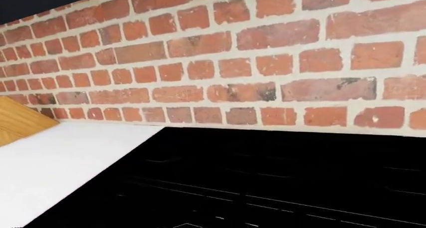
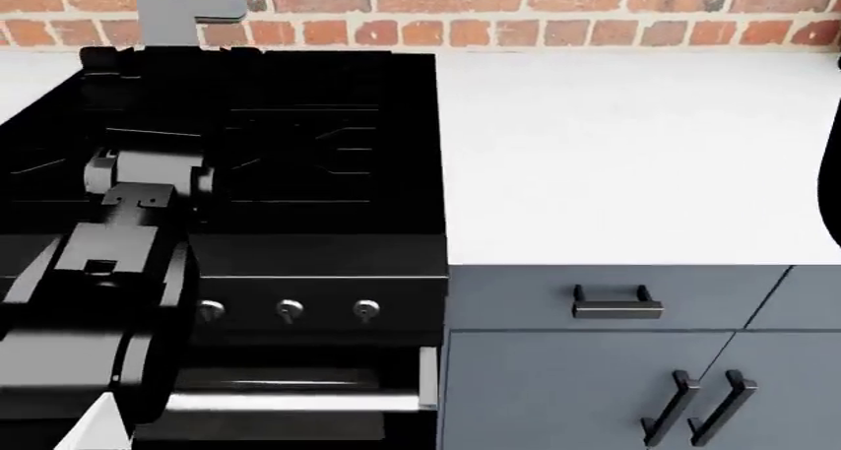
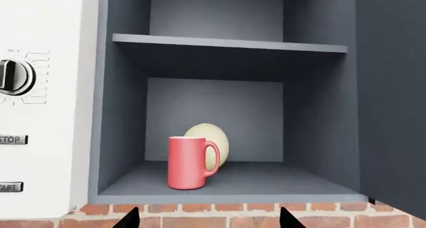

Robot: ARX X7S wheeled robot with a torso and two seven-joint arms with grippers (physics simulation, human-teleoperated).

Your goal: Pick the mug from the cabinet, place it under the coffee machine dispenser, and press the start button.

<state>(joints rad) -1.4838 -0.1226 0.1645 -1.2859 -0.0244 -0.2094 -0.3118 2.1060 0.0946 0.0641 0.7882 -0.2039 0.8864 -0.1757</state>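
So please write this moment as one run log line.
stage: approach | coral-red mug: upright on lower cabinet shelf, ungrasped | right gripper: open, facing mug | left gripper: unseen

your right wrist camera faces an open grey cabinet (image 3: 319,113). the mug (image 3: 188,163) stands upright on the bottom shelf, handle turned toward the open door (image 3: 392,98). a pale rounded object (image 3: 213,143) sits just behind it. one shelf (image 3: 230,42) above. white appliance panel (image 3: 40,98) alongside, with dial (image 3: 15,77). two dark fingertips (image 3: 129,219) spread apart over the brick.

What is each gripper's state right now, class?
Left gripper: cannot be told.
Right gripper: open, empty, facing the tall coral-red mug.
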